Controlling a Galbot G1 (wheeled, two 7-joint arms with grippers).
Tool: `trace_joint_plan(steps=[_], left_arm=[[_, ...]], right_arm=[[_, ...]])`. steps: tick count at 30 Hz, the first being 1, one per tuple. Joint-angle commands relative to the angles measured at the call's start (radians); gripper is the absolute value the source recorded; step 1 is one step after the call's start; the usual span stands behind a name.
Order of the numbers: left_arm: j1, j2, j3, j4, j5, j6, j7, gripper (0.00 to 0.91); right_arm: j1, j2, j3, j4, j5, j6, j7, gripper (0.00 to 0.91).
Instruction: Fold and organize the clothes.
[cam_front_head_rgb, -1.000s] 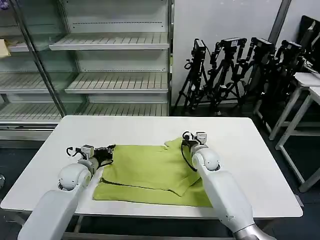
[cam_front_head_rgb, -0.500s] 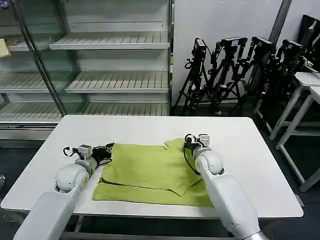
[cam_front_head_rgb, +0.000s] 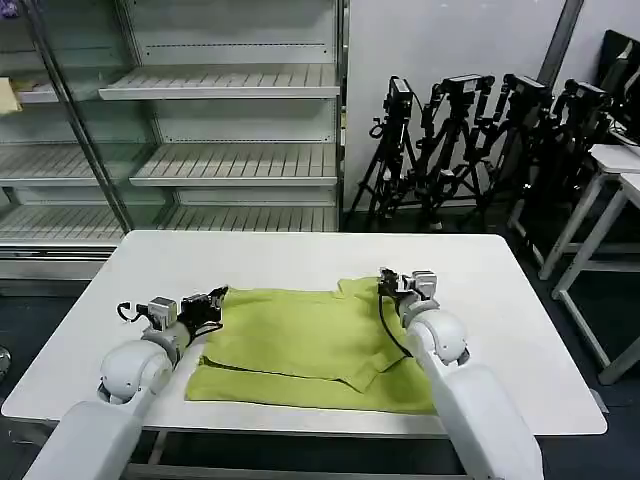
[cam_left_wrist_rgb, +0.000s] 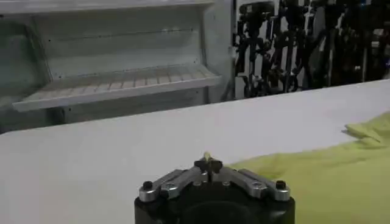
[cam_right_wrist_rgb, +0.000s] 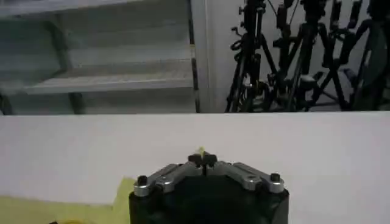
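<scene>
White desk (cam_front_head_rgb: 480, 280) takes up the lower half of the head view. The lime T-shirt (cam_front_head_rgb: 300, 340) lies partly folded at lower centre. Left tool (cam_front_head_rgb: 213, 299) pinches its left corner, fingers pressed together on a bit of fabric. Right tool (cam_front_head_rgb: 385, 281) does the same at the right edge.

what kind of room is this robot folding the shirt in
Likely a robotics test lab staged like a shop: empty white slatted retail shelves, a cluster of folded black camera tripods against the wall, and a plain white work table.
</scene>
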Motion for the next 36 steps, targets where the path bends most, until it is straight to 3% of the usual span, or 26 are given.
trace_joint_plan(steps=[1, 15, 36], left_arm=[[0.080, 0.002, -0.026, -0.088, -0.004, -0.004, -0.004, 0.020], [0.208, -0.007, -0.099, -0.158, 0.000, -0.045, -0.001, 0.020], [0.268, 0.024, -0.149, -0.159, 0.002, -0.065, 0.012, 0.020]], right_arm=[[-0.093, -0.032, 0.020, 0.162, -0.030, 0.021, -0.008, 0.000], [-0.300, -0.068, 0.050, 0.357, -0.039, 0.016, -0.001, 0.000], [-0.440, -0.094, 0.098, 0.443, -0.038, 0.020, -0.002, 0.000]])
